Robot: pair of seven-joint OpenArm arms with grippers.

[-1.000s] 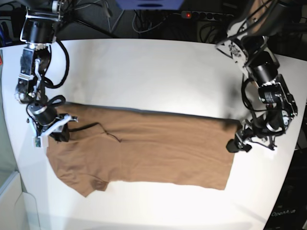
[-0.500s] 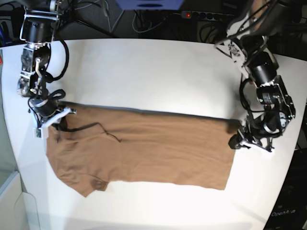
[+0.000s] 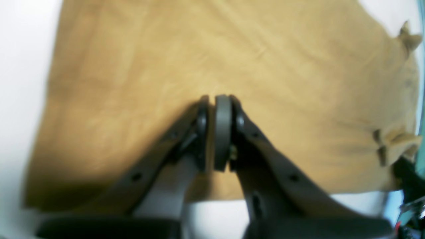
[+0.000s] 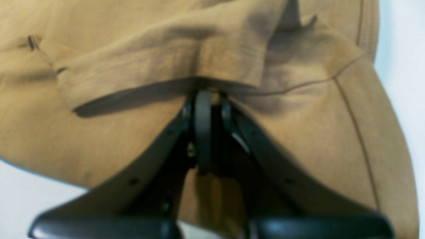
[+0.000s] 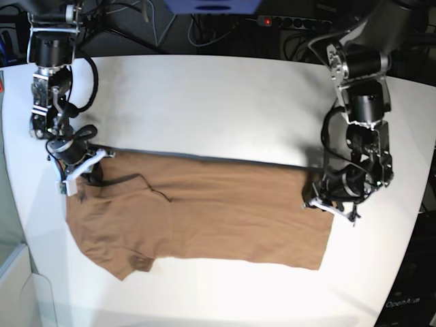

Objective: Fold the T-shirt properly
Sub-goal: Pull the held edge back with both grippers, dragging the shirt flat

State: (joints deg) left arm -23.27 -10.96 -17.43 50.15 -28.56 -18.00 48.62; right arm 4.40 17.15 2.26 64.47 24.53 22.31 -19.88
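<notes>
The big white worktop (image 5: pixel 218 102) holds one thing, the T-shirt (image 5: pixel 204 218). The T-shirt is plain tan-brown. It lies flat and spread out across the middle of the worktop, with the collar end toward the left side of the base view and the bottom hem toward the right side. One short sleeve (image 5: pixel 112 255) sticks out at the lower left corner.

Two black robot arms reach down to the cloth, one at each end.

The left arm (image 5: pixel 361 102) comes in on the right side of the base view. Its fingers (image 3: pixel 223 126) are clenched tight together, and the tan cloth sits right at their tips near the hem corner. The wrist view is blurry, but the tips look shut over smooth, flat cloth in from the edge of the T-shirt.

The right arm (image 5: pixel 51 95) comes in on the left side of the base view. Its fingers (image 4: pixel 203 129) are clenched too, and they grip a raised fold of the T-shirt at the shoulder. The cloth bunches up in a ridge just past the tips.

A thin dark seam (image 4: pixel 357 132) runs down the cloth beside them.
</notes>
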